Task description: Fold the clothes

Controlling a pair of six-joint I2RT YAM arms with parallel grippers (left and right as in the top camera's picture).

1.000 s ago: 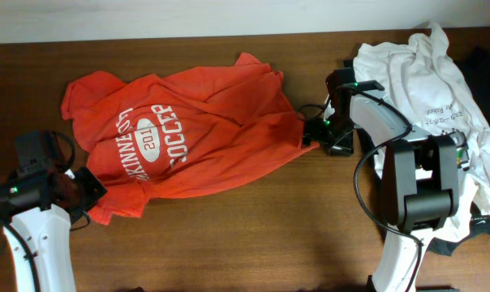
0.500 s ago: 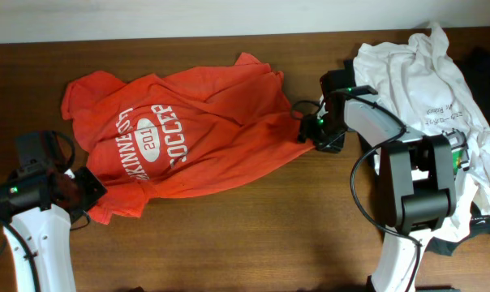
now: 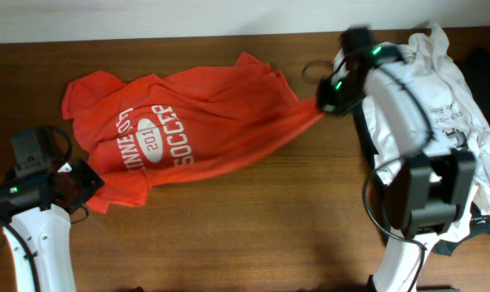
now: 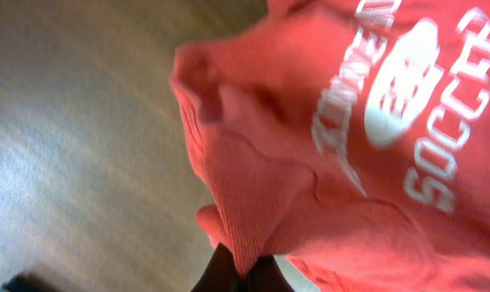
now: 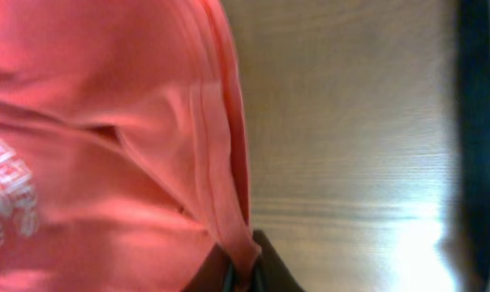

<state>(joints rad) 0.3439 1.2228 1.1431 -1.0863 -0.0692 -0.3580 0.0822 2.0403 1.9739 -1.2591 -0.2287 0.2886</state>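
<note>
An orange-red T-shirt (image 3: 196, 130) with white lettering lies spread across the middle of the wooden table (image 3: 253, 235). My right gripper (image 3: 326, 101) is shut on its right-hand edge and holds that edge lifted, so the cloth is drawn into a taut point. In the right wrist view the hem (image 5: 229, 195) runs down into the closed jaws of the right gripper (image 5: 243, 276). My left gripper (image 3: 87, 186) is shut on the shirt's lower left corner. The left wrist view shows a fold of orange cloth (image 4: 253, 203) pinched in the left gripper (image 4: 245, 272). A white T-shirt (image 3: 427, 89) lies heaped at the right.
A dark garment (image 3: 484, 69) shows at the far right edge beside the white heap. The right arm's base (image 3: 427, 195) stands at the table's front edge. Bare wood runs along the front of the table.
My right gripper closed on the shirt's right edge and rose up and back, stretching the cloth rightward. The left gripper kept its hold and shifted slightly.
</note>
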